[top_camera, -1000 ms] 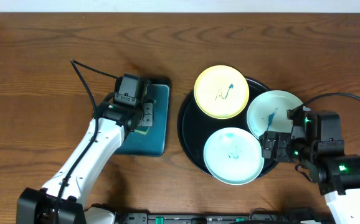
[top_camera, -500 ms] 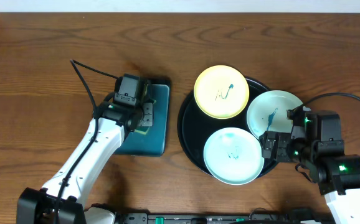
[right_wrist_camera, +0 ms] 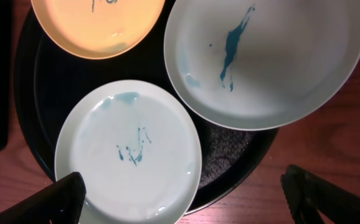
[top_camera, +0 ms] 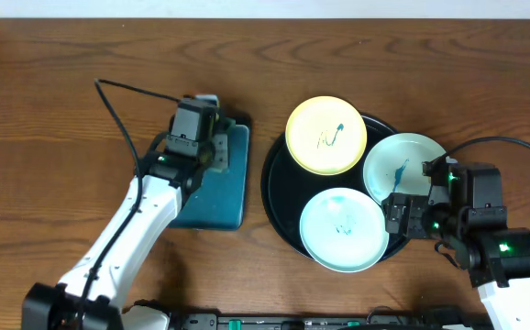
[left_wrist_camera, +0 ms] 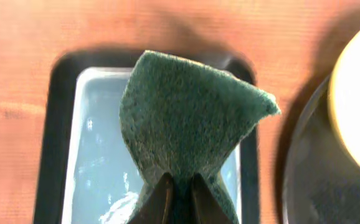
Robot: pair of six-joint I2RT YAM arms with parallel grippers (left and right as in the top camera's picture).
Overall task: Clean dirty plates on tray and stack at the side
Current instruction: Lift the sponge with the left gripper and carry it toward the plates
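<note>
The black tray (top_camera: 281, 194) holds three plates. A pale yellow one (top_camera: 325, 136) lies at the back, a mint-white one (top_camera: 403, 170) on the right and a second mint-white one (top_camera: 343, 229) at the front. All three carry teal marks. My left gripper (left_wrist_camera: 180, 186) is shut on a green sponge (left_wrist_camera: 186, 118), held above the teal tray (left_wrist_camera: 99, 143) to the left of the black tray. My right gripper (right_wrist_camera: 189, 199) stands open over the front plate (right_wrist_camera: 130, 152) and the black tray's near right rim (right_wrist_camera: 230, 149), with nothing between its fingers.
The rectangular teal tray (top_camera: 221, 192) lies left of the black tray, with wet streaks on its floor. Bare wood-grain tabletop (top_camera: 54, 137) stretches to the far left and along the back. The left arm's cable (top_camera: 127, 101) loops over the table.
My left gripper has risen and shifted slightly toward the back with the sponge, which has come up off the teal tray. The right arm and the plates have not moved.
</note>
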